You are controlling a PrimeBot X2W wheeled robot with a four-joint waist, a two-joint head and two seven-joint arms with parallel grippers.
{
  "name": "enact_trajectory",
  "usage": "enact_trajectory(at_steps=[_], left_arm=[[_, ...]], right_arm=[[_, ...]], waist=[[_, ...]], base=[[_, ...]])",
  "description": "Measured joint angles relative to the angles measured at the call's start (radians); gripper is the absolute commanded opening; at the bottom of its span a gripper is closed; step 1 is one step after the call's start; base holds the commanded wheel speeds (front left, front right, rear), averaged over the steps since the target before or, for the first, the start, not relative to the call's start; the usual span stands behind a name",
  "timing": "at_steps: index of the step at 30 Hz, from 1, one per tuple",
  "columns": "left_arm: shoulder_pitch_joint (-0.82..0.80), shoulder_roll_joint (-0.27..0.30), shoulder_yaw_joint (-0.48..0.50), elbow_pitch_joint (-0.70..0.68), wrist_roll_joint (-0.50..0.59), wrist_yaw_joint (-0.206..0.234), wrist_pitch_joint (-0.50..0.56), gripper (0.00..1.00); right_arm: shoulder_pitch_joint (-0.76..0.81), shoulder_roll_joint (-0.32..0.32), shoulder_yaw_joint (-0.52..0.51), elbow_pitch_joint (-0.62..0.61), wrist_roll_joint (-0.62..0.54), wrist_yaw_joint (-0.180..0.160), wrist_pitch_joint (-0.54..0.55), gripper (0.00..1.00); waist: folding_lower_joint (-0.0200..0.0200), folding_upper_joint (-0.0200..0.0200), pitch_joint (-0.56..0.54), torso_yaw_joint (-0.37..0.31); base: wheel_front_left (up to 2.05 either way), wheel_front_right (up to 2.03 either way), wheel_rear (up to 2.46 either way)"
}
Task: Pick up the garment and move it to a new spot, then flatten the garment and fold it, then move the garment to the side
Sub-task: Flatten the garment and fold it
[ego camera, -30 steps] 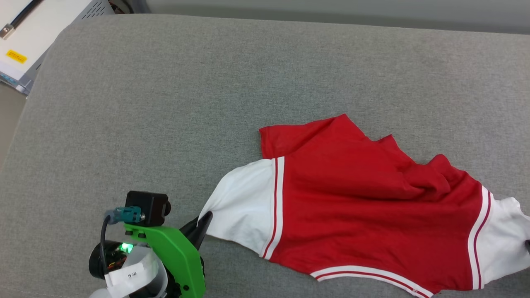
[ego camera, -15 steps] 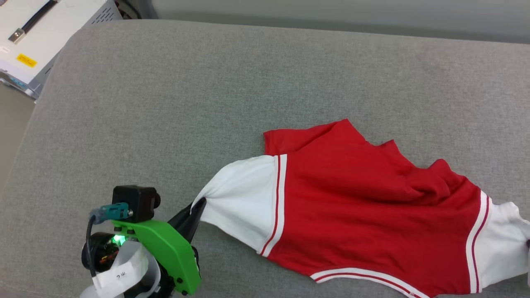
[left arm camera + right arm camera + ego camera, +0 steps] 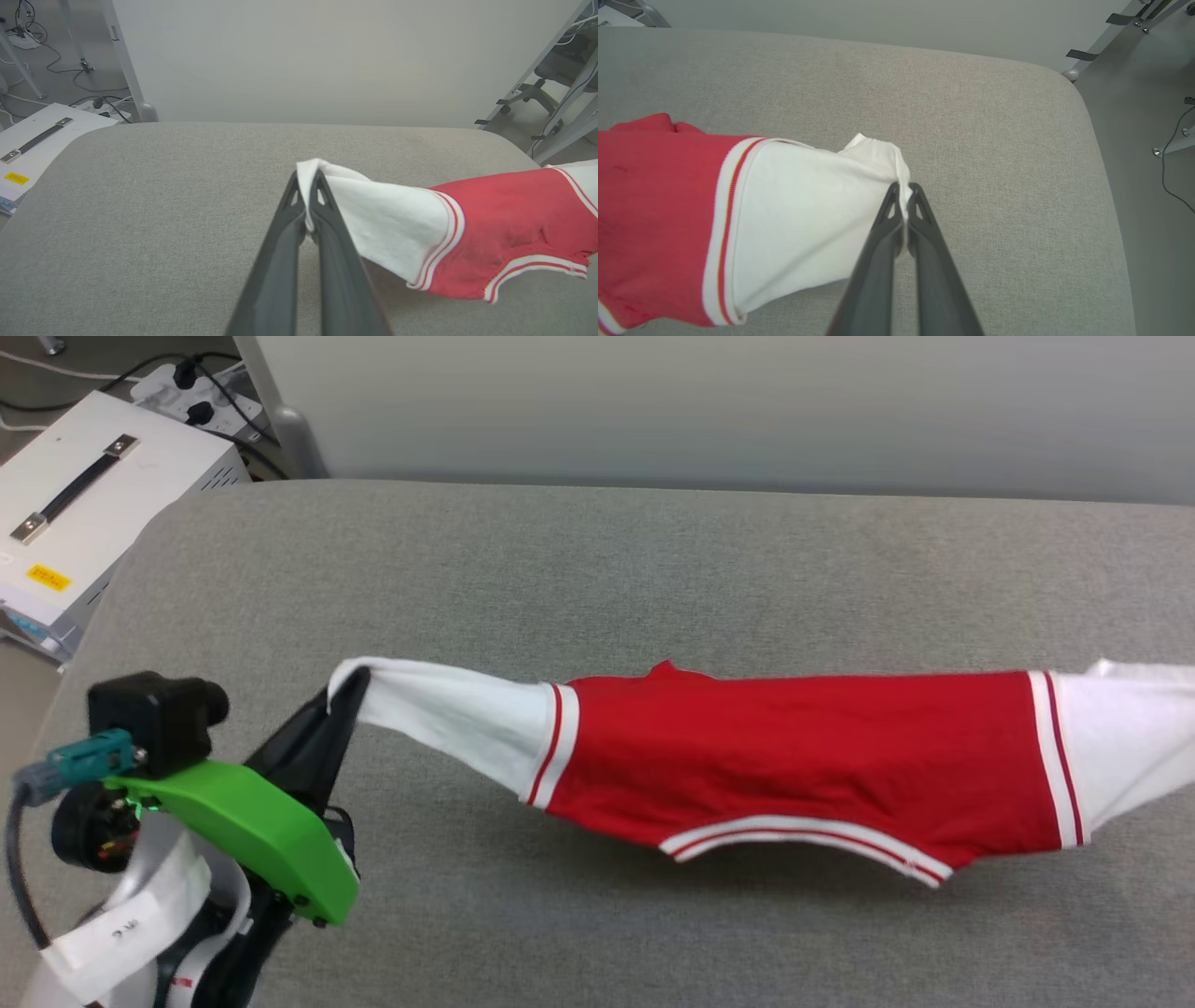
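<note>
Left gripper (image 3: 347, 683) and right gripper (image 3: 903, 186) pinching sleeves of garment (image 3: 794, 756), grey fabric surface (image 3: 560, 569), pale wall (image 3: 653, 401) behind

Garments: 1, a red jersey garment (image 3: 794, 756) of knit cloth with white short sleeves.
Sleeves: 2, a white sleeve (image 3: 448, 714) at the 9 o'clock end and a second white sleeve (image 3: 1120, 747) at the 3 o'clock end.
Trim: 3 red-and-white striped trim bands (image 3: 553, 742) counted in head view.
Grippers: 2, left gripper (image 3: 347, 681) and right gripper (image 3: 903, 189), 2 long dark fingers each.
Work surface: 1 grey fabric-covered tabletop (image 3: 560, 569).
Boxes: 1 white metal box with black strap handle (image 3: 93, 513), at 10 o'clock.
Labels: 1 yellow label (image 3: 49, 578) on that box.
Brackets: 1 green plastic bracket (image 3: 252, 840), at 8 o'clock.
</note>
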Motion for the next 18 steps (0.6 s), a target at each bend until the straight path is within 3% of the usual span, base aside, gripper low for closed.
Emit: enact_trajectory(at_steps=[9,18], left_arm=[[-0.181,0.078,0.103,-0.048,-0.038,-0.02,0.024,0.0],[-0.425,0.15,0.183,0.029,-0.074,-0.045,0.024,0.0]], right_arm=[[-0.206,-0.063,-0.013,-0.066,0.05,0.0,0.028,0.0],[-0.46,-0.085,0.071,0.015,0.072,0.0,-0.072,0.0]], waist=[[0.0,0.0,-0.034,-0.043],[0.0,0.0,-0.026,-0.058]], base=[[0.0,0.0,0.0],[0.0,0.0,0.0]])
